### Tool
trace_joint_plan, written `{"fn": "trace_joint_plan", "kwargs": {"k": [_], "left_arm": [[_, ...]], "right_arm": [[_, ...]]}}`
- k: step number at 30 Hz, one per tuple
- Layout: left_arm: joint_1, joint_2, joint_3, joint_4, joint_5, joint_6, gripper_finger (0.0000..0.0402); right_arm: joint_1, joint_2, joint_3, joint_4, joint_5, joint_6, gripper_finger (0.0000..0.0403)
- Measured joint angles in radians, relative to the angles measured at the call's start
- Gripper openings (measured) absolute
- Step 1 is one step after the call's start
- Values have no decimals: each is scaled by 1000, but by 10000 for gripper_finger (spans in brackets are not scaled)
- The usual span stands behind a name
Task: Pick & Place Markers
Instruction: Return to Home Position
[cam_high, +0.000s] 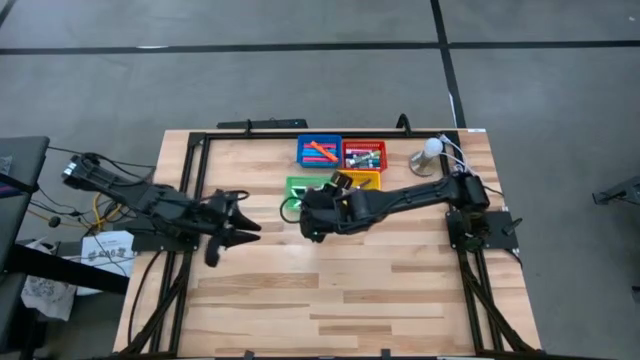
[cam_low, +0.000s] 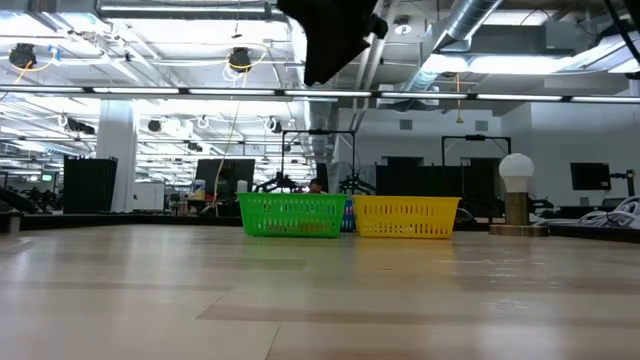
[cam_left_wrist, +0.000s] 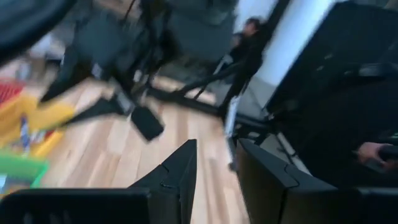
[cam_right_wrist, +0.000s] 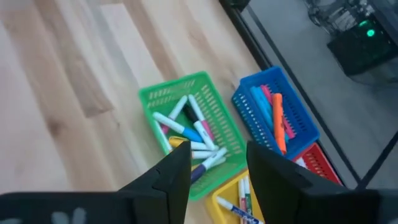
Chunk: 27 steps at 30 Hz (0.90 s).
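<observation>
You have four bins sitting together just ahead of the right gripper (cam_right_wrist: 219, 152): one green bin (cam_right_wrist: 174, 87), one blue bin (cam_right_wrist: 264, 78), one yellow bin (cam_low: 405, 217) and one red bin (cam_right_wrist: 323, 163). The green bin is nearest, right under the fingertips. The blue bin is past it, and the yellow and red bins are off to the side.

All the markers (cam_right_wrist: 193, 134) you can see lie inside bins. The green bin holds about eight, mostly white-bodied, with a blue and a pink one among them; they overlap, so the count is rough. About four lie in the blue bin, one of them orange and one pink. At least three show in the yellow bin. The red bin's contents are too cut off to count.

Your right gripper hangs raised above the near edge of the green bin. Its fingers are parted by a moderate gap, holding nothing and touching nothing.

Your left gripper (cam_high: 245, 222) is moving over bare table, well apart from the bins. Its fingers are also parted and empty.

One white bulb-shaped lamp (cam_high: 430, 150) stands beyond the red bin.
</observation>
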Motion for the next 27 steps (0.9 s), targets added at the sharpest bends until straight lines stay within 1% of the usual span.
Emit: {"fn": "trace_joint_plan", "kwargs": {"k": [4,7,9,14,20,24,27], "left_arm": [[-22,-79,0,5,-1,101,113],[-28,-139,0,-6,0,127,113],[-29,-175,0,-12,0,129,113],[-28,-244,0,-93,-11,127,113],[-28,-263,0,-191,-69,120,113],[-28,-282,-53,-190,-120,110,113],[-28,-313,-117,-189,-161,65,113]], "right_arm": [[26,-6,0,0,2,0,135],[43,-6,0,-15,2,0,129],[52,-6,0,-32,2,-1,127],[56,-5,0,-82,0,0,128],[66,-5,0,-71,-1,0,129],[68,-5,0,-70,-11,0,129],[74,-5,0,-66,-68,8,129]]}}
